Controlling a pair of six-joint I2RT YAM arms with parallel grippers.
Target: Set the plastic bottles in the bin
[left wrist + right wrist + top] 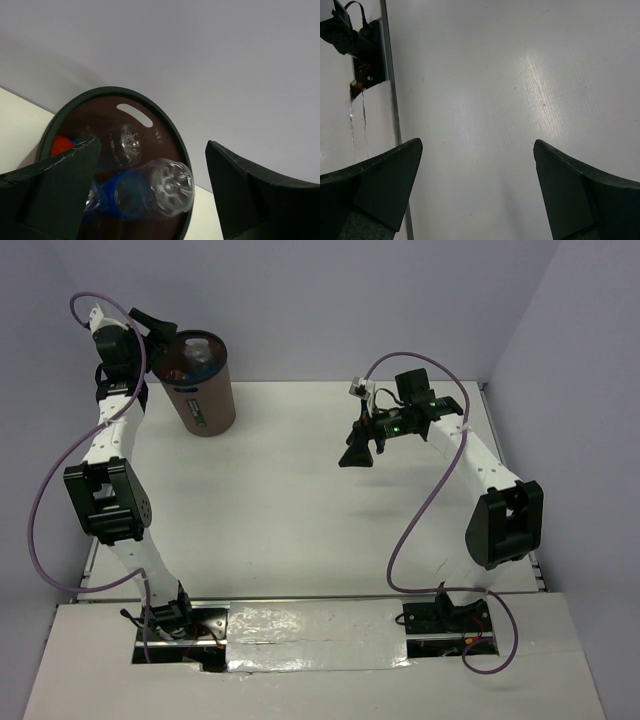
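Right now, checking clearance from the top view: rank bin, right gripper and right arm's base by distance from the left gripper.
1. bin, right at the left gripper, far left.
2. right gripper, mid-table right.
3. right arm's base, near right edge.

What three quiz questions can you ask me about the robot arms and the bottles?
1. True or false: the left gripper is open right above the bin.
2. Pick one: what is under the right gripper? A) a bottle B) bare table C) a red cup
3. Fill the gap: the bottle nearest the left wrist camera, inside the bin, has a ___ label.

Key: 1 true; 2 B; 3 blue.
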